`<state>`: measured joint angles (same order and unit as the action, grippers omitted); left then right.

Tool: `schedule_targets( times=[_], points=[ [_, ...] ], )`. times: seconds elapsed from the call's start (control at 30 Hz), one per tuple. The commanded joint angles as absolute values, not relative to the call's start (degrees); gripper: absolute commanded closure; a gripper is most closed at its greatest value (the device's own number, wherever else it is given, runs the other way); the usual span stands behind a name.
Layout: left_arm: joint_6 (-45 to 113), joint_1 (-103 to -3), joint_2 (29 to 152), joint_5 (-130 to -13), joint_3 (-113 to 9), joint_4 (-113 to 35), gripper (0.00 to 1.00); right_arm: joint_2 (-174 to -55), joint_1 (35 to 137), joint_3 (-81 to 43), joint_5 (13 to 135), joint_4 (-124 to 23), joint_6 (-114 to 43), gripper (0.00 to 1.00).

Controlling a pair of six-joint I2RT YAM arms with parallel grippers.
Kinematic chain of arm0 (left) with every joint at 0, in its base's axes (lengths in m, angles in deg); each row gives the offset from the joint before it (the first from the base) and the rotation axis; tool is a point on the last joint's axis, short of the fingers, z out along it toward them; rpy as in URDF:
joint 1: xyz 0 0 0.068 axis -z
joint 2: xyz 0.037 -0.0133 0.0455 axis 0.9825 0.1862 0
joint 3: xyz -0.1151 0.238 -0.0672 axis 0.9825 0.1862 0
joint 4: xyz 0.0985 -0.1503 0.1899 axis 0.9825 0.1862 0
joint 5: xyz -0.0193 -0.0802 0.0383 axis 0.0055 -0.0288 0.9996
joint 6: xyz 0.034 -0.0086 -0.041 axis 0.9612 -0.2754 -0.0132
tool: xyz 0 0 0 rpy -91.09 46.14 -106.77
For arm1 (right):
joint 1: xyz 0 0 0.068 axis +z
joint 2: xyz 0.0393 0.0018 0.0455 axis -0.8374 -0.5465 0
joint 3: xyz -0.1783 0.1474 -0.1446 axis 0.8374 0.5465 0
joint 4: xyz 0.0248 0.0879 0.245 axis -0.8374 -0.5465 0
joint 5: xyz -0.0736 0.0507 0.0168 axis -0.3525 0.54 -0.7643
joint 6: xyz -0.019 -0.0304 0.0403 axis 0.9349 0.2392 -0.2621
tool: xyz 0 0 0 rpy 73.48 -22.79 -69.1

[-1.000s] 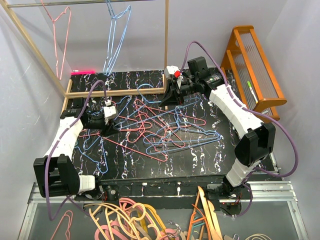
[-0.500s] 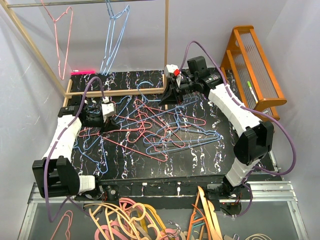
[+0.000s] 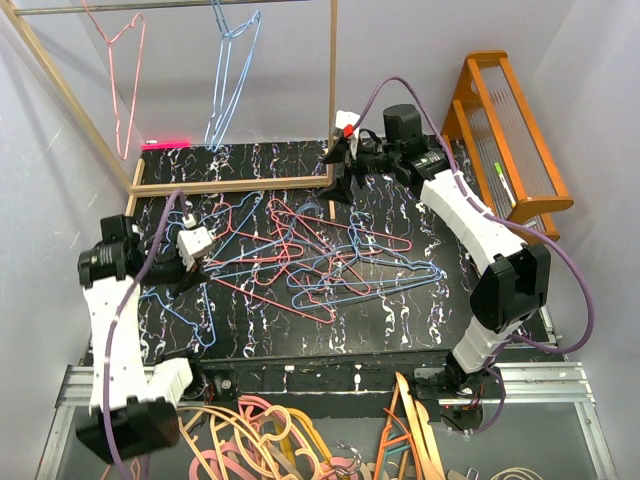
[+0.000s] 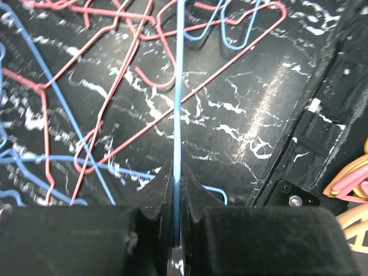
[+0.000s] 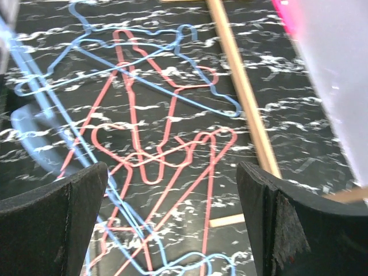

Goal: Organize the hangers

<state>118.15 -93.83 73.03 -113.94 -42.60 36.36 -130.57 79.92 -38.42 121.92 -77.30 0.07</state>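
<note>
Lift the blue hanger (image 4: 179, 86) slowly and straight up, so that its wire slides free of the others crossing it in the heap of hangers (image 3: 330, 260) in the middle of the table (image 3: 420, 310); then bring it toward the far rail (image 3: 160, 8). Your left gripper (image 4: 177, 172) is clenched on this blue wire at the left side of the heap, though which part of the hanger it has I cannot tell surely. Your right gripper (image 5: 172, 224) stands wide apart and grasps nothing, over the far edge of the heap.

No legible text, labels, brands, numbers or signs in any view, small white patch (image 4: 315, 104) on the counter's black edge (image 4: 330, 150), too small to read
</note>
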Motion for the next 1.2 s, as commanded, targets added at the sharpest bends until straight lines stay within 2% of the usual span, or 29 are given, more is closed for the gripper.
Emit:
schedule_targets(
  times=[0.0, 0.13, 0.5, 0.7, 0.9, 1.17],
  points=[
    [98.97, -94.75, 64.61, -103.31, -40.76, 31.78, 1.0, -126.76, 77.6, -36.74, 111.78, -60.72, -5.55, 0.02],
    [83.09, -94.72, 61.89, -97.87, -41.76, 27.93, 1.0, -128.21, 75.8, -38.89, 108.08, -56.15, -9.1, 0.02],
    [69.94, -94.69, 52.7, -86.88, -48.0, 28.0, 1.0, -130.14, 75.2, -44.78, 107.02, -54.52, -15.52, 0.02],
    [59.97, -94.17, 54.67, -81.72, -58.24, 28.11, 1.0, -128.11, 75.22, -42.58, 107.74, -54.48, -16.59, 0.02],
    [56.73, -94.24, 54.49, -73.85, -60.8, 25.19, 1.0, -126.54, 75.21, -39.71, 107.18, -53.41, -16.85, 0.02],
    [54.65, -94.71, 60.5, -75.59, -66.94, 17.3, 1.0, -125.48, 75.21, -38.19, 106.84, -52.81, -15.91, 0.02]
  ],
)
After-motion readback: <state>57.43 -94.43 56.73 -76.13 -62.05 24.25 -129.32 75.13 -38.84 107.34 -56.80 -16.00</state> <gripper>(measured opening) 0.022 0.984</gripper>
